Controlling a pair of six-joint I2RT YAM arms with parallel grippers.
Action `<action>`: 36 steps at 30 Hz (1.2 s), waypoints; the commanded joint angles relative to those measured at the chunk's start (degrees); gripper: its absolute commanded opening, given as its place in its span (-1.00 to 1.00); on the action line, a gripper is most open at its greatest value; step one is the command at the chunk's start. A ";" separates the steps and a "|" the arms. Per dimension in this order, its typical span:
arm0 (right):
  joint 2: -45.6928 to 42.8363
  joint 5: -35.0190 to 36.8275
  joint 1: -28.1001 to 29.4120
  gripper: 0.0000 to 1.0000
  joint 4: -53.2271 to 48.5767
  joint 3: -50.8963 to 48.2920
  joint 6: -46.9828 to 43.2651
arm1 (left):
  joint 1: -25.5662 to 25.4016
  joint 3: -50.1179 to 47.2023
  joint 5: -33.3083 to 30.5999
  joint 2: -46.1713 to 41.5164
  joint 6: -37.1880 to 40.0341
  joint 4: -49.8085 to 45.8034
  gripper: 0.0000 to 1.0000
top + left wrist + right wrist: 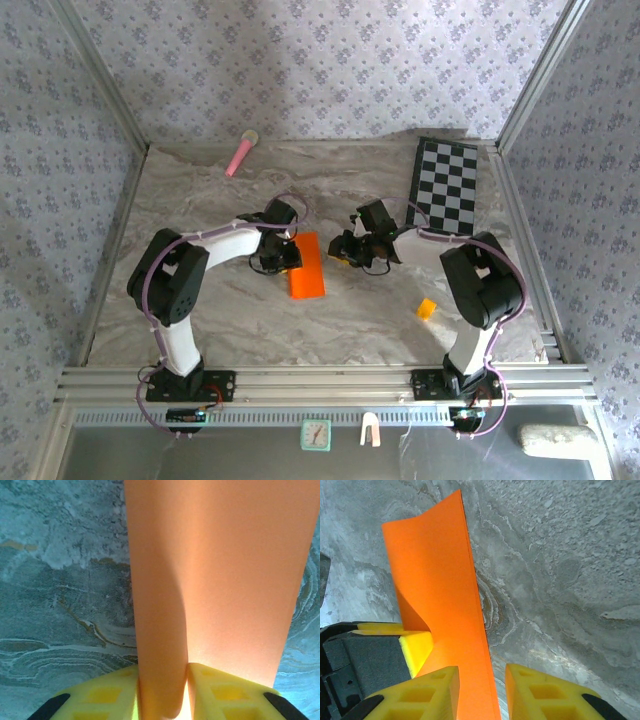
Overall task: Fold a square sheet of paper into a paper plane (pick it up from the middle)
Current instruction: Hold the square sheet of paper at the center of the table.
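We're mid-fold: left gripper (pixel 162 675) is holding its jaws part open around the thin bright orange paper sheet (pixel 306 265), right gripper (pixel 482 672) is straddling it, jaws released. Next we're probably needing a pressed crease.

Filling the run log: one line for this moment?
stage: mid-fold | orange paper sheet: folded, rectangular | left gripper: part open around sheet | right gripper: open, astride sheet edge

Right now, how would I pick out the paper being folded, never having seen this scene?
Start at the grey marbled table and look to its middle. The orange paper sheet sits there as a long narrow strip. It is far bigger than the tiny orange block to its right, and long where that is squarish.
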 commanded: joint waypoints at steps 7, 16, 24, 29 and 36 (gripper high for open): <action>1.17 -0.79 0.48 -0.39 -0.06 0.05 -0.99 | 0.26 0.74 -1.83 3.44 -0.13 -3.46 -0.35; 2.06 -1.67 1.39 -0.39 0.19 0.76 -1.23 | 0.23 0.99 -2.37 4.78 -0.90 -4.66 -0.35; 2.68 -3.01 2.40 -0.39 0.38 1.73 -1.82 | 0.25 0.71 -2.71 5.48 -1.89 -4.82 -0.33; 3.28 -3.91 3.25 -0.41 0.86 2.41 -2.07 | 0.29 0.54 -2.92 5.84 -2.39 -4.96 -0.33; 5.02 -4.75 4.59 -0.46 0.44 4.16 -2.51 | 0.23 0.55 -2.83 6.18 -2.06 -5.19 -0.34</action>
